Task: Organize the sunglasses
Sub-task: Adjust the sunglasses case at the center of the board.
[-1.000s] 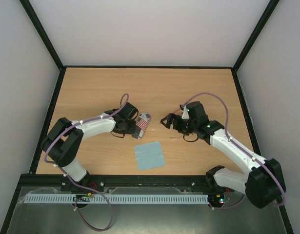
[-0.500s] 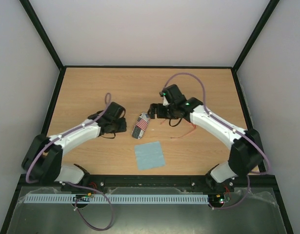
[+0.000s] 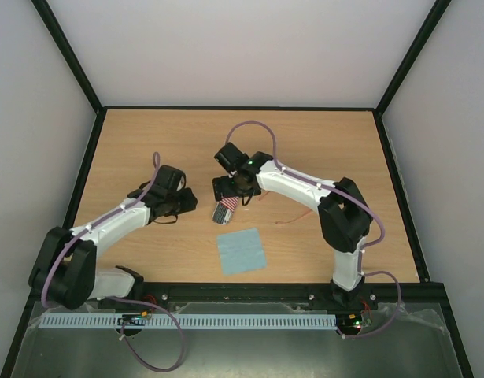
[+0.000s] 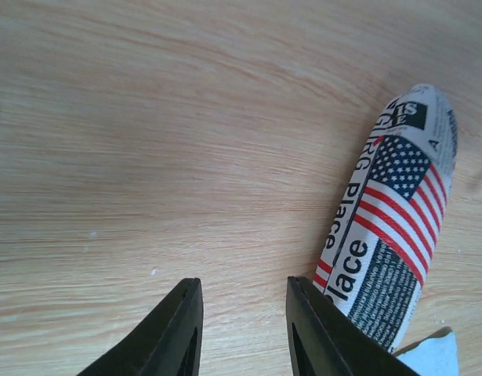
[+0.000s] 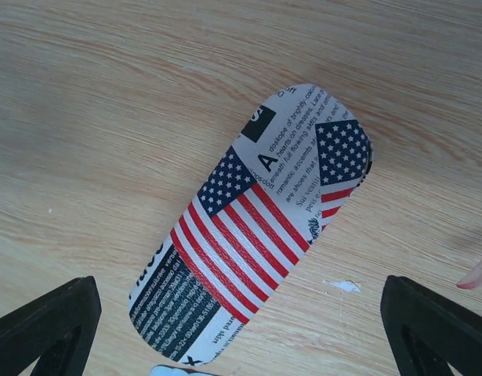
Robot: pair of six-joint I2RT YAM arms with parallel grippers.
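Observation:
The flag-print case [image 3: 225, 209] lies closed on the wooden table, in line with my right gripper [image 3: 228, 189], which hangs wide open just above its far end. From the right wrist, the case [image 5: 256, 235] fills the space between the spread fingers of that gripper [image 5: 241, 333]. My left gripper [image 3: 192, 202] sits just left of the case, partly open and holding nothing. In the left wrist view the case [image 4: 389, 227] runs along the right finger of the gripper [image 4: 244, 313]. The sunglasses [image 3: 295, 217] show as a thin red line on the table to the right.
A square light blue cloth [image 3: 242, 250] lies flat just in front of the case. Its corner shows at the bottom of both wrist views, cloth [image 4: 436, 356] and cloth [image 5: 178, 370]. A small white fleck [image 5: 341, 286] sits on the wood beside the case.
My right arm has swung left from over the sunglasses to above the case. The left gripper has drawn back left off the case, its jaws now wider.

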